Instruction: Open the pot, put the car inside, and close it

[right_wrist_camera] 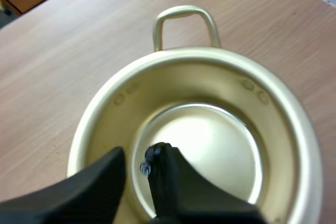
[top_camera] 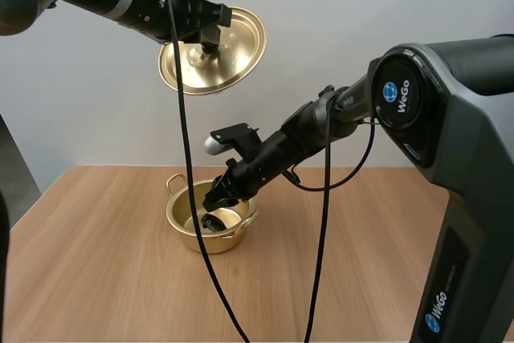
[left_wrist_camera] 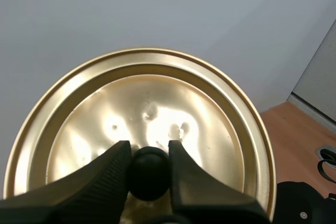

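The left gripper is raised high above the tabletop, at about 11 o'clock from the pot. Its fingers pinch the black knob of the golden lid, one on each side. The lid hangs tilted, its shiny face turned toward the camera in the high view. The pot stands open on the wood, left of the tabletop's middle, with one loop handle at 10 o'clock on its rim and the other at 4 o'clock. The right arm comes in from 2 o'clock and dips the right gripper into the pot, near its middle. Its fingers stand slightly spread, and the pot's golden wall shows in the narrow gap between them. The car is a small dark shape inside the pot, right under those fingertips. In the right wrist view a black lump with a silvery dot sits against one fingertip, and whether that finger touches it I cannot tell.
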`<state>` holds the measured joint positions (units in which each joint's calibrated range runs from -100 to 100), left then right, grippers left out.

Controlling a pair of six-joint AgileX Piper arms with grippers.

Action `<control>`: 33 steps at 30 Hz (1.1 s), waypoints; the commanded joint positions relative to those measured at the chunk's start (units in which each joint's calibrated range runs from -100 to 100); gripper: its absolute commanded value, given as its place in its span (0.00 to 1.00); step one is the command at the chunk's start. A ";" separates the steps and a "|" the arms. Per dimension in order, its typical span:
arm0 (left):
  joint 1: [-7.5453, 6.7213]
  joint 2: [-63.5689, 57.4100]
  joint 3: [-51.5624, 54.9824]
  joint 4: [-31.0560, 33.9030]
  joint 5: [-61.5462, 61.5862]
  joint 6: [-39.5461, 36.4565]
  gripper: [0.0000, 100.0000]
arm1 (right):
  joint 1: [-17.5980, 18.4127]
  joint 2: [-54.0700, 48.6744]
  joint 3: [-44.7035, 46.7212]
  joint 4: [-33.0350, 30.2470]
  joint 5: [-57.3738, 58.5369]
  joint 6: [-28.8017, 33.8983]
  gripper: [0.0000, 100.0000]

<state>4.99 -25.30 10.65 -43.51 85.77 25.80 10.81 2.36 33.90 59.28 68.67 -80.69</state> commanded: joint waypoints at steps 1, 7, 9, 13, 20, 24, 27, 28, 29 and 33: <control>0.02 0.11 0.02 1.70 1.62 0.04 0.00 | -0.54 -0.63 0.03 -1.95 -9.70 2.50 0.00; -0.57 1.61 6.82 4.85 2.38 0.60 0.00 | -5.68 -3.58 2.82 -12.37 -34.42 10.57 0.00; -1.55 3.72 9.89 9.03 2.38 0.36 0.00 | -8.74 -4.05 2.79 -11.97 -33.45 11.45 0.00; -3.42 9.12 15.05 14.72 -1.00 -0.40 0.00 | -13.80 -4.59 2.79 -8.37 -29.81 11.21 0.00; -3.87 19.36 19.38 15.57 -4.45 0.11 0.00 | -17.50 -6.96 2.79 -8.10 -25.64 10.99 0.00; -3.87 21.42 21.70 15.01 -9.81 1.53 0.00 | -17.66 -8.80 2.79 -7.39 -25.23 10.12 0.00; -4.02 21.73 24.00 14.89 -13.69 2.36 0.00 | -17.66 -9.59 2.79 -6.00 -24.86 9.88 0.00; -4.12 21.73 24.73 14.89 -15.88 2.79 0.00 | -17.66 -9.87 2.79 -5.88 -24.86 9.88 0.00; -4.18 21.73 25.67 14.37 -17.93 3.39 0.00 | -17.66 -10.01 2.79 -5.77 -24.86 9.88 0.00; -4.18 21.73 28.63 12.30 -20.90 7.49 0.00 | -17.66 -10.01 2.79 -5.73 -24.86 9.88 0.00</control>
<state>0.86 -3.56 38.50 -30.83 65.86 31.57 -6.85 -7.63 36.70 53.45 43.90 -70.84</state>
